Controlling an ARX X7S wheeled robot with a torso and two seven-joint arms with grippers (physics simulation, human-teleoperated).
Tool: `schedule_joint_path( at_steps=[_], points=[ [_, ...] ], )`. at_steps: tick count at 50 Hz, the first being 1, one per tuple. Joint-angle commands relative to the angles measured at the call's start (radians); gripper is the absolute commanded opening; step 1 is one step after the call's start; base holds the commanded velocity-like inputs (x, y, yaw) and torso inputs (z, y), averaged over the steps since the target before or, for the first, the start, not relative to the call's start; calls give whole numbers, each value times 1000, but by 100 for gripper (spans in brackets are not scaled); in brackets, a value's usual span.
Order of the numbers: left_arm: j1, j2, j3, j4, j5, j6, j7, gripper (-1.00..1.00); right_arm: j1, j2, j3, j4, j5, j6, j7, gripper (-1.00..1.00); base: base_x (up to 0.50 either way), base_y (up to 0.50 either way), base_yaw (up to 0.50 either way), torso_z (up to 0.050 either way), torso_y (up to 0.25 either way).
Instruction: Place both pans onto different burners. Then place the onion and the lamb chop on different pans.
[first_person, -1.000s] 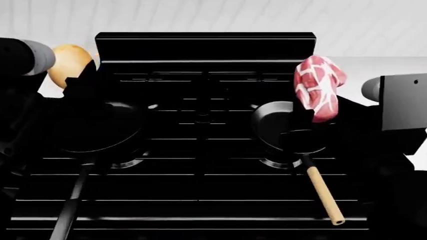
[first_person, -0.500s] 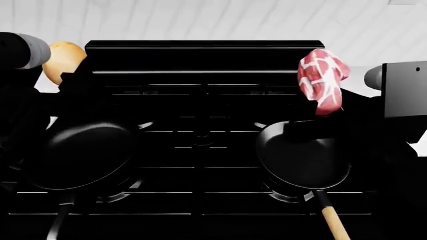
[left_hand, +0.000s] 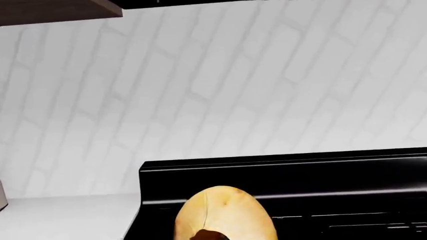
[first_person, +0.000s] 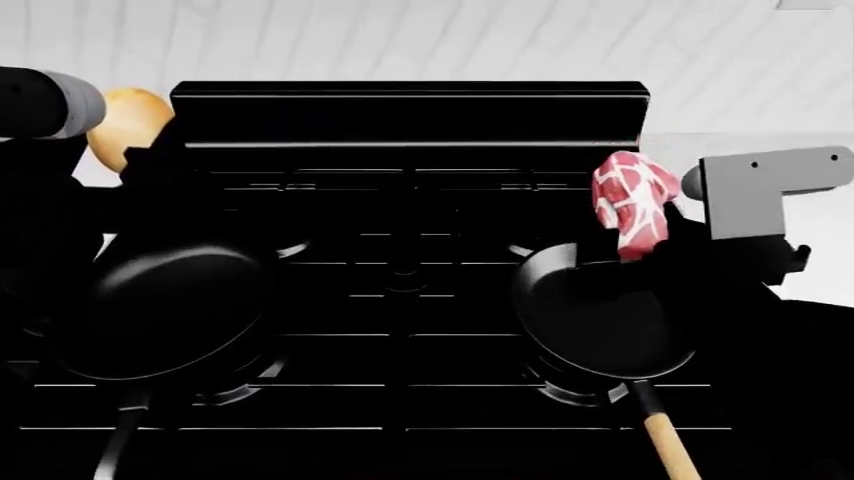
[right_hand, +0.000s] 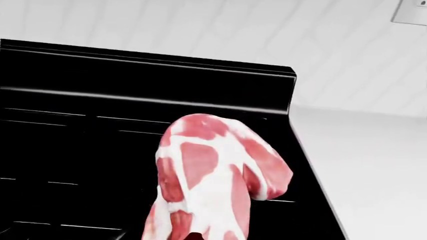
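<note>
Two black pans sit on the front burners of the black stove (first_person: 400, 300). The black-handled pan (first_person: 167, 310) covers the left burner (first_person: 254, 385), and the wooden-handled pan (first_person: 607, 320) covers the right burner (first_person: 574, 392). My left gripper (first_person: 144, 152) is shut on the golden onion (first_person: 127, 122) (left_hand: 223, 215), held up beyond the left pan near the stove's back corner. My right gripper (first_person: 657, 245) is shut on the lamb chop (first_person: 633, 205) (right_hand: 213, 185), which hangs just above the far rim of the right pan. Both sets of fingers are dark against the stove.
The stove's raised back panel (first_person: 407, 115) runs along the white tiled wall (first_person: 427, 40). White counter lies to the left (left_hand: 67, 217) and right (right_hand: 373, 170) of the stove. A wooden shelf edge (left_hand: 53, 10) hangs high on the wall.
The right arm has come down and turned, bringing the lamb chop lower toward the right pan's far rim. The left arm and onion have stayed put. Earlier, the stove shifted lower in the head view.
</note>
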Motion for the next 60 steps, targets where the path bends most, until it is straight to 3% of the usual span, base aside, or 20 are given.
schedule_joint_path(
  at_steps=[1,13,50,51,60],
  points=[
    [16,0,-1,-4,10,14,4,-100,-65,41,7,-67,1,2,19,-100,0,0,0,0,0],
    [42,-7,-10,0,22,26,11,-100,-128,80,33,-161,26,-24,54,-100,0,0,0,0,1],
    [69,-12,-13,-6,37,41,16,-100,-248,45,-5,-107,-92,-89,-45,-100,0,0,0,0,0],
    [68,-13,-14,-8,37,42,16,-100,-246,44,-8,-106,-92,-87,-47,100,0,0,0,0,0],
    [79,-15,-17,-8,41,48,18,-100,-221,50,1,-113,-57,-77,-33,100,0,0,0,0,0]
  ],
)
